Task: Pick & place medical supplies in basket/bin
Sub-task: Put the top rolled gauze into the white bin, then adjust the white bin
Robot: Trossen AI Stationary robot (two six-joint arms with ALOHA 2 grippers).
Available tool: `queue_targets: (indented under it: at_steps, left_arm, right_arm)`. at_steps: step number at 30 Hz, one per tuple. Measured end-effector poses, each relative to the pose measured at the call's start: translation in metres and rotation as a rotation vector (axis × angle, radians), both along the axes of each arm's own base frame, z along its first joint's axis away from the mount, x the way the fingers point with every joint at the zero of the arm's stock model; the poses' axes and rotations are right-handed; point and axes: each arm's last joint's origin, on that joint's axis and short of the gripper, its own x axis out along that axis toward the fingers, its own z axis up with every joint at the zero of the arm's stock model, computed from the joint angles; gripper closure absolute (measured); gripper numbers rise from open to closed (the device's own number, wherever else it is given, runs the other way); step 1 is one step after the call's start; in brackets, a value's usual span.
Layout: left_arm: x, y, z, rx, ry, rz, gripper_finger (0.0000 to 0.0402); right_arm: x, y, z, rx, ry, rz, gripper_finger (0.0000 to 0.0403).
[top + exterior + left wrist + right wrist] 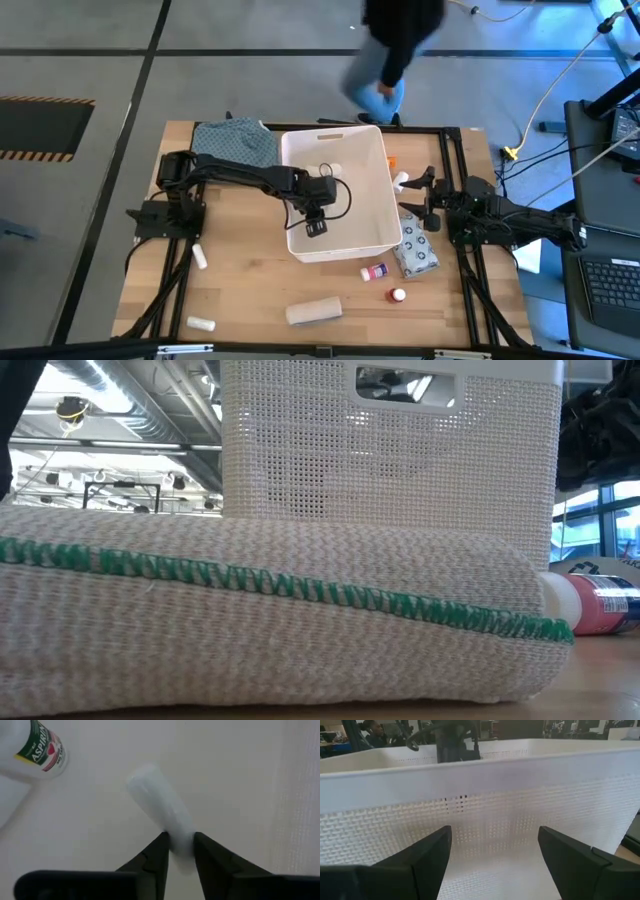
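The white basket stands mid-table. My left gripper reaches down into it and is shut on a white tube. An aspirin bottle lies on the basket floor beside it. My right gripper waits open just outside the basket's right wall. On the table lie a beige roll, two small bottles, a patterned packet and two white rolls. My left gripper pinches the white tube near one end between its two fingers, coming from above and pointing down into the basket. The tube runs on past the fingertips toward the basket floor. Whether its far end rests on the floor, I cannot tell.
A teal-grey patterned cloth lies at the far left of the table. Small orange and white items sit by the basket's far right corner. A person stands beyond the far edge. In the low view the beige roll fills the foreground.
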Motion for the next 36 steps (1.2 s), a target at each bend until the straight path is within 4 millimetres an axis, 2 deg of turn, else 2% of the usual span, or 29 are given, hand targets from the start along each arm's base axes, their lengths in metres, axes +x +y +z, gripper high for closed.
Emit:
queue_targets:
  at_steps: [12, 18, 23, 26, 32, 36]
  left_arm:
    - [0.0, 0.0, 0.0, -0.002, 0.001, 0.0, 0.03]
    - [-0.005, 0.002, 0.011, -0.024, -0.002, -0.002, 0.0275]
    - [-0.008, 0.006, 0.028, -0.016, 0.01, 0.009, 0.0248]
    - [-0.008, 0.009, 0.038, 0.015, 0.022, 0.016, 0.0239]
    - [-0.014, 0.01, 0.056, 0.043, 0.102, -0.017, 0.0236]
    - [-0.015, 0.008, 0.08, 0.035, 0.103, 0.004, 0.0237]
  right_arm:
    - [0.003, -0.001, -0.004, 0.014, 0.051, 0.0, 0.0104]
    - [0.003, -0.001, -0.004, 0.014, 0.051, 0.0, 0.0104]
    - [0.003, -0.001, -0.004, 0.025, 0.049, -0.001, 0.0104]
    - [0.003, -0.001, -0.003, 0.092, 0.022, -0.003, 0.0104]
    - [0.003, -0.001, -0.002, 0.132, 0.008, 0.005, 0.0104]
    - [0.004, 0.001, -0.002, 0.12, 0.021, 0.062, 0.0104]
